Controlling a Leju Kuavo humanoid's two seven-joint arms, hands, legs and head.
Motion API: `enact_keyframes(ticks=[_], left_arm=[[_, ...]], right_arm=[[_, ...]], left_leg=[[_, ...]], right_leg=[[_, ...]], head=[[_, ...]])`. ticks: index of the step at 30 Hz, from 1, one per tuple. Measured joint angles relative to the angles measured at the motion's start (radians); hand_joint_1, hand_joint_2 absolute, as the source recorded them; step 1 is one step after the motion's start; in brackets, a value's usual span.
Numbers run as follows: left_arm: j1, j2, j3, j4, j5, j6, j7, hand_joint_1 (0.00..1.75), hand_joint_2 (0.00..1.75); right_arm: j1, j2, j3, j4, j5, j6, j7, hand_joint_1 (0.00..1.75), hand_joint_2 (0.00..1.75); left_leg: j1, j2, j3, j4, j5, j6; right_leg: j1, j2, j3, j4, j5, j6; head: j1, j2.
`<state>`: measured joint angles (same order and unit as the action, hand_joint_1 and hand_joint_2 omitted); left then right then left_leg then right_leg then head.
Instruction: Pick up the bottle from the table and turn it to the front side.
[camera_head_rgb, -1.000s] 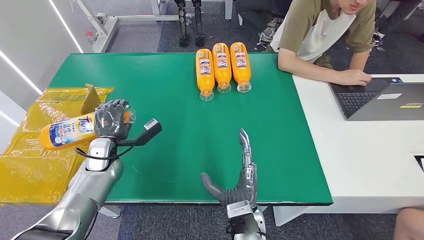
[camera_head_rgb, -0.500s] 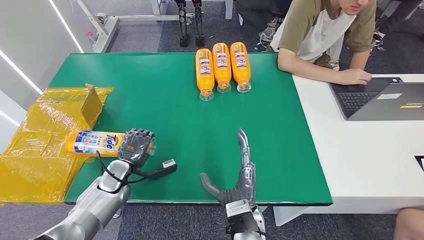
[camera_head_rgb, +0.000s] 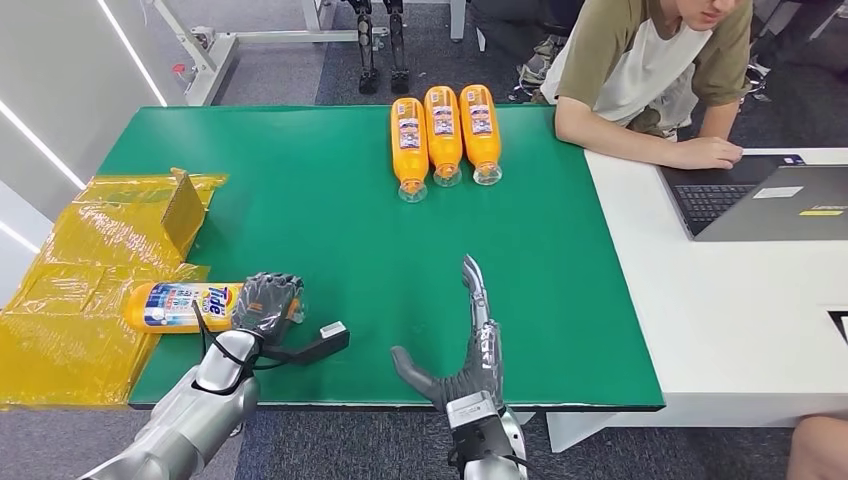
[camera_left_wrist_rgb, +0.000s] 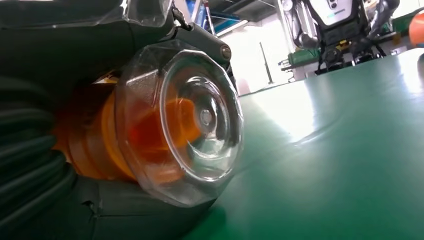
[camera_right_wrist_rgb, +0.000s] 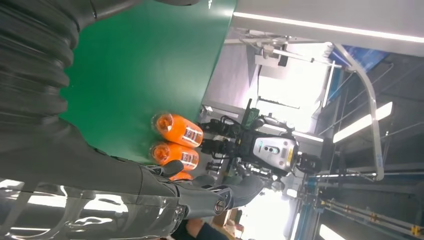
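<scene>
An orange Tide bottle (camera_head_rgb: 182, 306) lies on its side at the green table's near left edge, label up, its base out over the yellow wrapping. My left hand (camera_head_rgb: 266, 300) grips it at the cap end. The left wrist view shows the clear cap (camera_left_wrist_rgb: 187, 120) inside my fingers, just above the table top. My right hand (camera_head_rgb: 468, 345) is open near the front edge, fingers stretched out flat and thumb apart, holding nothing. Three more orange bottles (camera_head_rgb: 443, 133) lie side by side at the far middle of the table, caps toward me.
Yellow plastic wrapping with a cardboard flap (camera_head_rgb: 95, 260) covers the left side beside the green table (camera_head_rgb: 340, 230). At the white desk (camera_head_rgb: 730, 310) on the right, a person (camera_head_rgb: 650, 70) leans an arm near a laptop (camera_head_rgb: 770, 200). Robot legs stand beyond the far edge.
My left hand has carried the Tide bottle down from above the wrapping to the table's near left edge. The right hand has shifted slightly left.
</scene>
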<state>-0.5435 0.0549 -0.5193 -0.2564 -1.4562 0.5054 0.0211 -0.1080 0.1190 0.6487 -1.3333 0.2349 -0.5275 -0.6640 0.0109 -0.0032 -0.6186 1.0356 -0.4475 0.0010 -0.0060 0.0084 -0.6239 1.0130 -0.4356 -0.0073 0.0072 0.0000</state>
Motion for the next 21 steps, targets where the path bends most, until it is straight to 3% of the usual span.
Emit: enact_keyframes(ticks=[3, 4, 7, 8, 14, 17, 21], left_arm=[[-0.008, -0.001, 0.019, 0.000, 0.023, -0.045, 0.008, 1.48, 1.75], [-0.013, -0.002, 0.027, 0.000, 0.032, -0.061, 0.011, 1.22, 1.75], [-0.024, -0.004, 0.052, 0.000, 0.049, -0.089, 0.018, 0.10, 1.75], [-0.024, -0.005, 0.060, 0.000, 0.054, -0.094, 0.020, 0.00, 1.75], [-0.023, -0.012, 0.127, 0.000, 0.146, -0.134, -0.011, 0.00, 1.75], [-0.025, -0.015, 0.201, -0.002, 0.269, -0.188, -0.142, 0.00, 1.75], [-0.044, -0.014, 0.328, -0.010, 0.427, -0.342, -0.337, 0.00, 1.75]], right_arm=[[-0.011, 0.004, 0.001, 0.008, -0.004, 0.015, -0.002, 0.00, 1.75], [-0.013, 0.005, 0.001, 0.011, -0.004, 0.018, -0.003, 0.00, 1.75], [-0.017, 0.008, 0.001, 0.018, -0.004, 0.021, -0.003, 0.00, 1.75], [-0.018, 0.008, 0.001, 0.020, -0.004, 0.022, -0.003, 0.00, 1.75], [-0.020, 0.010, 0.001, 0.021, -0.004, 0.024, -0.003, 0.00, 1.75], [-0.023, 0.010, 0.001, 0.025, -0.019, 0.032, -0.008, 0.00, 1.75], [-0.029, 0.008, 0.001, 0.042, -0.051, 0.038, -0.029, 0.00, 1.75]], left_leg=[[0.000, 0.000, 0.001, 0.000, 0.000, -0.001], [0.000, 0.001, 0.002, -0.001, 0.000, -0.001], [0.000, 0.004, 0.004, -0.002, 0.000, -0.003], [0.000, 0.005, 0.005, -0.002, 0.000, -0.003], [0.000, 0.005, 0.007, -0.004, 0.000, -0.004], [0.000, 0.005, 0.009, -0.005, 0.001, -0.005], [-0.002, 0.003, 0.016, -0.009, 0.000, -0.006]], right_leg=[[0.000, 0.000, 0.000, 0.000, 0.000, 0.000], [0.000, 0.001, 0.000, 0.001, 0.000, 0.000], [0.000, 0.003, 0.001, 0.001, 0.001, -0.001], [0.000, 0.004, 0.001, 0.001, 0.001, -0.001], [0.000, 0.005, 0.001, 0.002, 0.000, -0.004], [0.000, 0.004, 0.003, 0.002, -0.001, -0.005], [-0.002, 0.001, 0.009, 0.002, -0.003, -0.006]], head=[[0.000, 0.000], [0.000, 0.000], [0.000, 0.000], [0.000, 0.000], [0.000, 0.000], [0.000, 0.000], [0.000, 0.000]])
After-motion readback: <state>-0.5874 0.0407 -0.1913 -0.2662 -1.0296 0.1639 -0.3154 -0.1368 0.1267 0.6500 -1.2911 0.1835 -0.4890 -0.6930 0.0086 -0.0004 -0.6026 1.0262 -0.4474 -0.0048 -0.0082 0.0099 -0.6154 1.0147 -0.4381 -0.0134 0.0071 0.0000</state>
